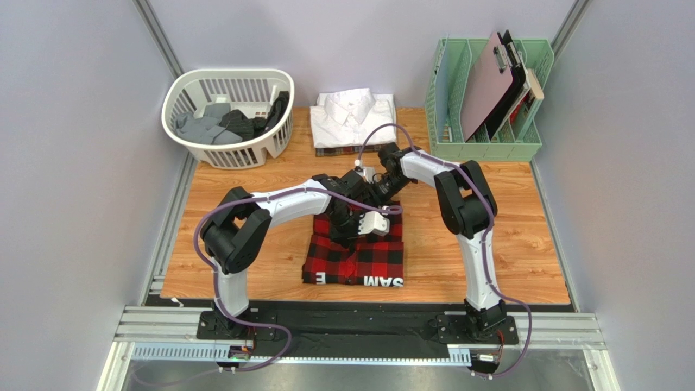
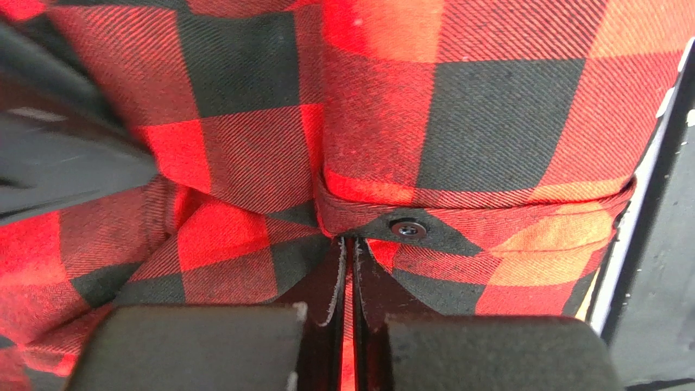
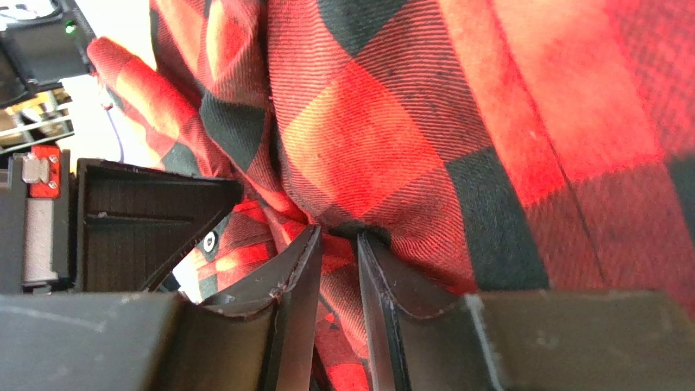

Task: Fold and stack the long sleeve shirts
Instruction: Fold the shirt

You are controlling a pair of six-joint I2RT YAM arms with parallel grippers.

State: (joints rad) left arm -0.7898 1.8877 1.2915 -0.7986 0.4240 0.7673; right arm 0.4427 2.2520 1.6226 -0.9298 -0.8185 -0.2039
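Red checked shirt (image 1: 356,259) is lying in the middle of the table (image 1: 514,261), between the two arms, and we are holding it with both of them. Its near part is resting flat in a rough rectangle, with white lettering showing along the near edge. Its far part is bunching up under our wrists.

Our left gripper (image 2: 351,244) is reaching in from the left. Its fingers (image 2: 330,285) are pressing almost together, with only a thin sliver of red cloth showing between them, just below a folded band that is carrying a small dark button (image 2: 408,229). Our right gripper (image 3: 338,236) is coming in from the far right side, and its fingers (image 3: 298,269) are pinching a thicker gather of the same checked cloth. In the overhead view the two grippers are sitting close together over the shirt's middle and far part.

At the back of the table, well apart from this, the white shirt (image 1: 355,114) is sitting folded on top of the dark plaid shirt (image 1: 330,151), of which we are seeing only a thin strip. A white basket (image 1: 232,155) with grey and dark clothes is standing to their left, and a green rack (image 1: 489,151) holding clipboards (image 1: 489,81) is standing to their right.
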